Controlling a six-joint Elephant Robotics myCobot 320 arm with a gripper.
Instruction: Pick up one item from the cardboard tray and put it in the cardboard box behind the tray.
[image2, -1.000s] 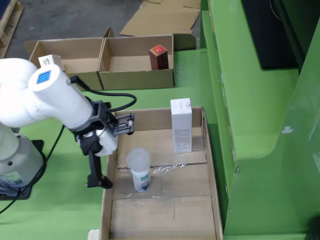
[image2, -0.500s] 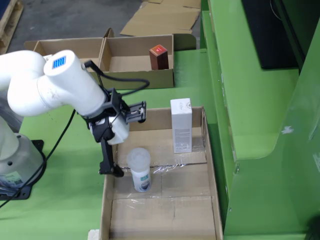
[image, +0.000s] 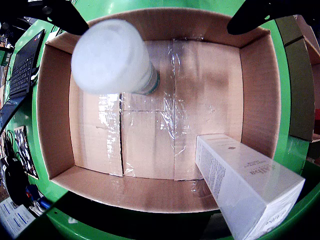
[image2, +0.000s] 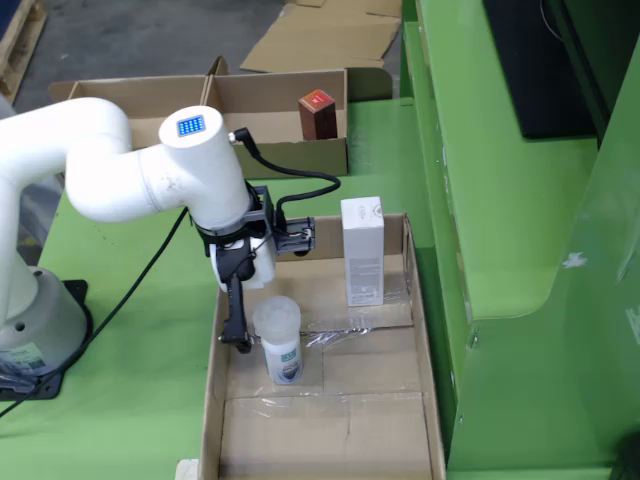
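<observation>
A green work table (image2: 130, 330) is occupying the fixed view. A grey concrete floor (image2: 140, 40) is showing beyond it, bearing flattened cardboard (image2: 320, 40). A green panel (image2: 510, 200) is rising at right.

Inside my cardboard tray (image2: 214, 398), with its taped floor, a white bottle (image2: 278, 338) with a teal-edged label stands upright near the left wall in the fixed view. A tall white carton (image2: 362, 250) stands upright at the far end. The cardboard box (image2: 250, 100) behind holds a red-topped brown block (image2: 317, 114).
</observation>
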